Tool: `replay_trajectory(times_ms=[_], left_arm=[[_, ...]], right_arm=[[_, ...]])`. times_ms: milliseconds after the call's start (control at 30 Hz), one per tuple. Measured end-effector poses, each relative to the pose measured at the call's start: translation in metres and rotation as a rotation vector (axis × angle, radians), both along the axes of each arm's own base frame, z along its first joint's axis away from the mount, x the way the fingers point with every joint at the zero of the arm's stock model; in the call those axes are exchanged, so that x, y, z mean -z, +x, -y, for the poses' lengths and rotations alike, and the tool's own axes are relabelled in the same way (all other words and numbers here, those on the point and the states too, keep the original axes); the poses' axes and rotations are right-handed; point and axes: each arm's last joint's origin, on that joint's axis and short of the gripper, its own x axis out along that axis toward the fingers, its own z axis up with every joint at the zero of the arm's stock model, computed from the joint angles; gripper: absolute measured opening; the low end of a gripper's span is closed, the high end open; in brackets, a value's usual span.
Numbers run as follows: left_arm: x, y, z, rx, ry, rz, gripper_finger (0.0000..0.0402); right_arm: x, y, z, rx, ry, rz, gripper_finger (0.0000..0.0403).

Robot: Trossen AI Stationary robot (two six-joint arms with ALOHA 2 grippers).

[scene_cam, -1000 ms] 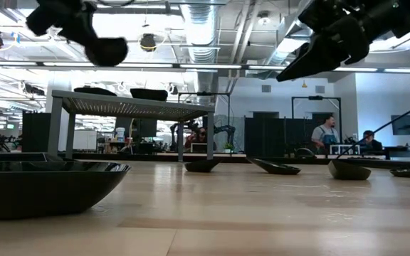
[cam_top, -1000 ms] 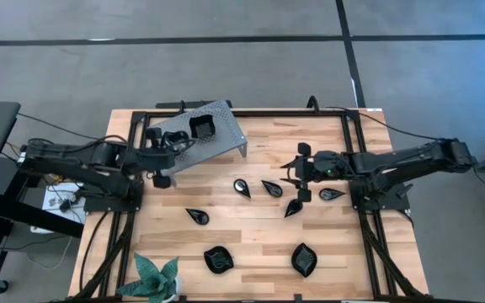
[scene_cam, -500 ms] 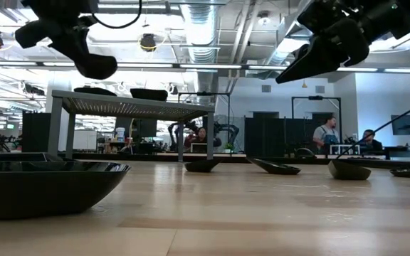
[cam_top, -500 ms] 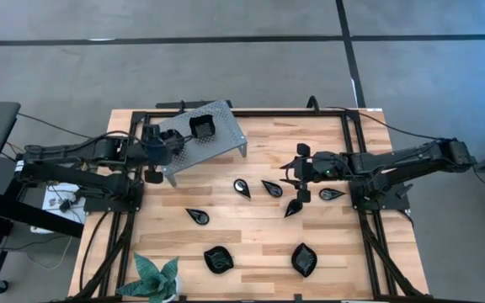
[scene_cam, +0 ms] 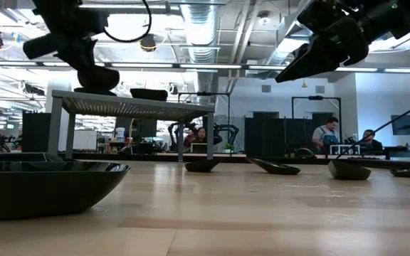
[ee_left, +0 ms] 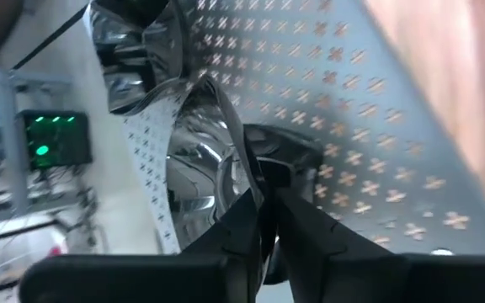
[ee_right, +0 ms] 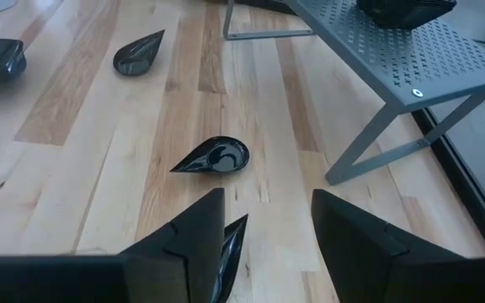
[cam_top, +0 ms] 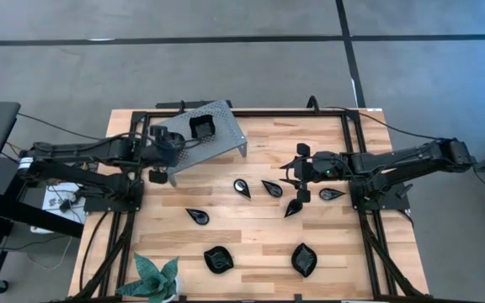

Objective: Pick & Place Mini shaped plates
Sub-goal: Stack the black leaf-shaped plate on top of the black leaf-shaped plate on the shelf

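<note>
Glossy black ceramic marks every mini shaped plate here, and seven of them lie loose on the pale wooden table [cam_top: 327,143], apparently waiting to be collected. Nearest, beside the one green leafy plant [cam_top: 155,278] at the near left corner, sit the two broader leaf-like plates [cam_top: 218,258] [cam_top: 304,259]. Farther in are five teardrop plates: one alone to the left [cam_top: 197,215] and four clustered mid-table [cam_top: 242,187] [cam_top: 271,188] [cam_top: 293,207] [cam_top: 332,194]. The right gripper [cam_top: 298,173] hovers over that cluster with its fingers partly open and empty, one teardrop just below them, probably lined up for the next pick. Farthest, at the far left, stands the single grey perforated metal stand [cam_top: 226,139], seemingly the drop-off. It carries a dark stack of plates [cam_top: 201,127] whose number I cannot count. The left gripper [ee_left: 268,198] is on the stand's left part, its fingers pinched narrowly on the rim of one shiny plate [ee_left: 196,160] held just above another plate on the perforated top, so this looks like the moment of setting it down.
</note>
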Motion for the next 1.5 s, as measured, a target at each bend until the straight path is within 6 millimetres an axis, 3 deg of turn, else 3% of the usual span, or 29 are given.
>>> replay_trajectory(times_ms=[533,1067,1233,1367,1500], left_arm=[[0.005,0.008,-0.002,-0.06,0.126,-0.045,0.0113],[0.0,0.01,0.025,-0.024,0.086,0.116,0.0179],[-0.005,0.018,0.035,-0.024,0.034,0.27,0.0183],[-0.003,0.018,0.034,-0.032,0.035,0.268,0.0175],[0.013,0.016,0.029,-0.074,0.033,0.236,0.0167]], right_arm=[[0.0,0.0,0.0,0.005,0.011,0.001,0.0173],[0.001,0.0,-0.003,-0.004,0.078,0.002,0.0169],[0.001,0.0,-0.005,-0.018,0.073,0.002,0.0167],[0.0,0.0,-0.005,-0.019,0.07,0.004,0.0167],[0.0,0.0,-0.005,-0.02,0.067,0.004,0.0168]])
